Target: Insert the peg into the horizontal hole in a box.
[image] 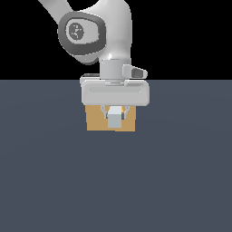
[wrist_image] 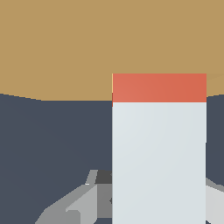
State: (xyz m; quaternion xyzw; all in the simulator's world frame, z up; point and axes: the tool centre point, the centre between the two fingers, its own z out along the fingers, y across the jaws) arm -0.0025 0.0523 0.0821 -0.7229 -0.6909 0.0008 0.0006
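Note:
The tan box stands on the dark floor behind my gripper, which hangs right in front of its face. The gripper is shut on the peg, whose pale grey-white end faces the exterior camera. In the wrist view the peg runs toward the box; its red-orange end reaches into the box's face, and only a short red band shows. One grey finger shows on each side of the peg. The peg and gripper cover the hole, so it is hidden.
The dark blue-grey floor spreads around the box. The white arm rises above the gripper toward the exterior view's left.

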